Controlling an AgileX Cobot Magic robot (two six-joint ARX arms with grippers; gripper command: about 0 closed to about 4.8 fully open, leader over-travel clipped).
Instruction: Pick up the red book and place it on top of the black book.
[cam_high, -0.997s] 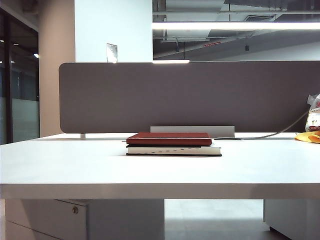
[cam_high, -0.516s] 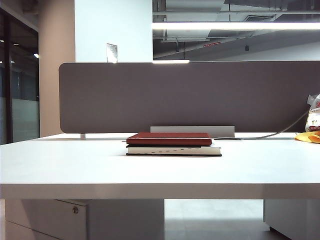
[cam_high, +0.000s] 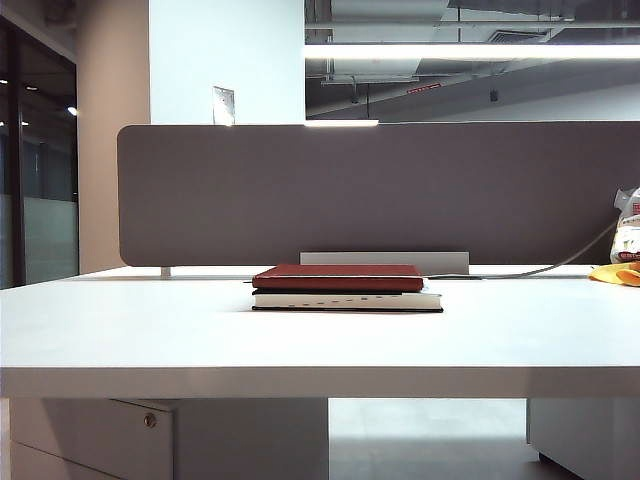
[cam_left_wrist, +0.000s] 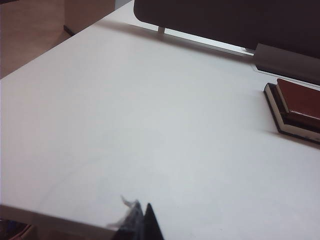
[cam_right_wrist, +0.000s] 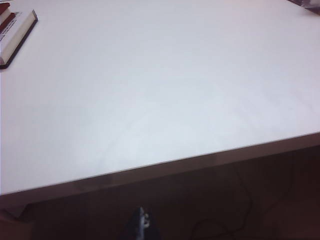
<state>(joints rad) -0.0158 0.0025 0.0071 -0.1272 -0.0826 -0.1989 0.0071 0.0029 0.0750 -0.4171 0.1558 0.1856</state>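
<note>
The red book (cam_high: 338, 276) lies flat on top of the black book (cam_high: 345, 300) at the middle of the white table (cam_high: 300, 340), toward its back. No arm shows in the exterior view. In the left wrist view my left gripper (cam_left_wrist: 141, 220) is shut with nothing in it, over the table's near edge. The red book (cam_left_wrist: 300, 102) and black book (cam_left_wrist: 276, 105) lie far ahead of it. My right gripper (cam_right_wrist: 141, 222) hangs shut and empty off the table's front edge. The black book (cam_right_wrist: 17, 35) with the red book (cam_right_wrist: 3, 11) on it shows far off in that view.
A dark grey divider panel (cam_high: 380, 190) runs along the back of the table, with a grey bar (cam_high: 385, 260) at its foot behind the books. A yellow object (cam_high: 618, 273), a white bag (cam_high: 628, 230) and a cable (cam_high: 560, 266) sit at the far right.
</note>
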